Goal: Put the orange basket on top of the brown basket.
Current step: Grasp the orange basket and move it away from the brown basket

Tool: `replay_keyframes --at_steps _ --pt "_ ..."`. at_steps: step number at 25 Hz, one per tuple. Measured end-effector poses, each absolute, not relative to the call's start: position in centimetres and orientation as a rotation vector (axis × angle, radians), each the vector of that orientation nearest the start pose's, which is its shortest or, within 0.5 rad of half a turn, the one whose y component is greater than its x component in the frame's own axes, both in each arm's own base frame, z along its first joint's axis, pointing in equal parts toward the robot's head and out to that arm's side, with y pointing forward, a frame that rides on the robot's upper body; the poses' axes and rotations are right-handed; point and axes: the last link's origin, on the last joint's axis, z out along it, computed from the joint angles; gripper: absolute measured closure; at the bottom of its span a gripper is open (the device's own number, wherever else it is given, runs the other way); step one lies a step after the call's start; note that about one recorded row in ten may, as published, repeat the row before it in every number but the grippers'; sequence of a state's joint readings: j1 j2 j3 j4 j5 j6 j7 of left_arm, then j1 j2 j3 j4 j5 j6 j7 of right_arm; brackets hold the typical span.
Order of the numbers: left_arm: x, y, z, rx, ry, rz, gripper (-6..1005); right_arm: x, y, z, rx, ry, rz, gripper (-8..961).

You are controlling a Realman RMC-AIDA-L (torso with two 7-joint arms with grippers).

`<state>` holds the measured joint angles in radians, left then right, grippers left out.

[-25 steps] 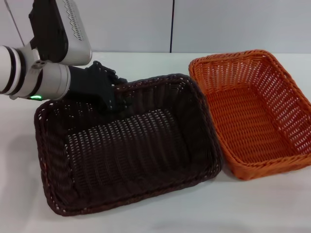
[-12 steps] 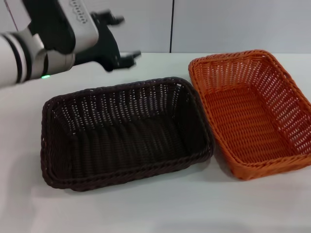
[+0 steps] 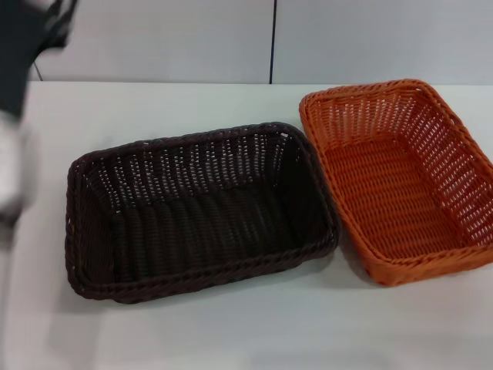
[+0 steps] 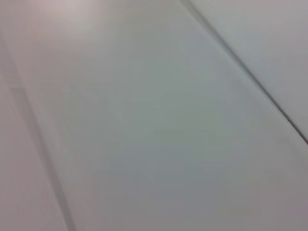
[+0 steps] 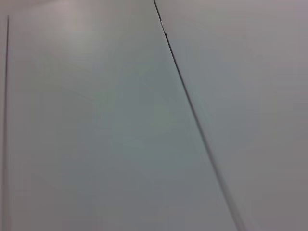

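The brown basket (image 3: 196, 212) sits open side up on the white surface (image 3: 231, 331), toward the robot's left. The orange basket (image 3: 400, 177) stands beside it on the right, also open side up; their near long rims look to be touching or almost so, though the exact contact cannot be told. Nothing lies in either basket.

The left arm (image 3: 23, 92) shows only as a smeared shape at the left edge of the head view (its fingers cannot be told as released or clenched). The right arm is out of sight. Both wrist views show only plain grey wall panels (image 5: 96, 120) with dark seams.
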<state>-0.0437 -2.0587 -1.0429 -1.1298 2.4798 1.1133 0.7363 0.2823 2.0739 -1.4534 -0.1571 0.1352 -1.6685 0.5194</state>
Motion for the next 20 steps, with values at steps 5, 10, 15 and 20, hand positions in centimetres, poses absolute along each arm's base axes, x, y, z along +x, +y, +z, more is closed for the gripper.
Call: replay_keyframes --at_steps 5,10,15,20 --pt "-26.4 27.4 3.0 -1.276 -0.146 -0.718 197 29.9 29.0 6.5 -1.463 0.376 1.373 247" --pt "-32.0 25.5 2.5 -1.277 -0.234 -0.558 197 25.7 32.2 6.4 -1.775 0.386 1.434 249" --pt "-34.9 23.9 2.9 -1.220 -0.323 -0.501 197 20.9 35.2 5.8 -2.176 0.514 1.218 252" --pt "-36.2 23.6 3.0 -1.213 -0.364 -0.485 197 17.8 36.1 7.6 -2.437 0.679 0.759 254"
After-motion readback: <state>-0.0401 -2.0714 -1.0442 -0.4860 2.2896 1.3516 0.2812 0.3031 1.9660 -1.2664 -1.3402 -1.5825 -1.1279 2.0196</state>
